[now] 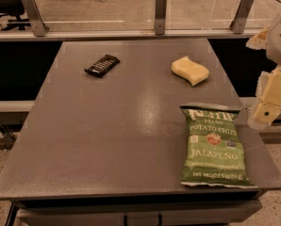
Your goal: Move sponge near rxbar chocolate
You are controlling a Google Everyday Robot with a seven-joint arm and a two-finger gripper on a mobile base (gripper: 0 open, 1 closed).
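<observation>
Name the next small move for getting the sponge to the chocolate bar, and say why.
Probably bring the gripper left, over the sponge. The gripper sits past the table on its right side, beside the chip bag, while the sponge lies untouched at far right, well apart from the rxbar chocolate at far left.

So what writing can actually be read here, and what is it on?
"BRAND", "POTATO CHIPS", "JALAPEÑO": on the green chip bag.
Bag's top name and bottom weight line: too blurred.
rxbar chocolate: white lettering, unreadable.
sponge: none.
pincer, beside the table at right: none.
</observation>
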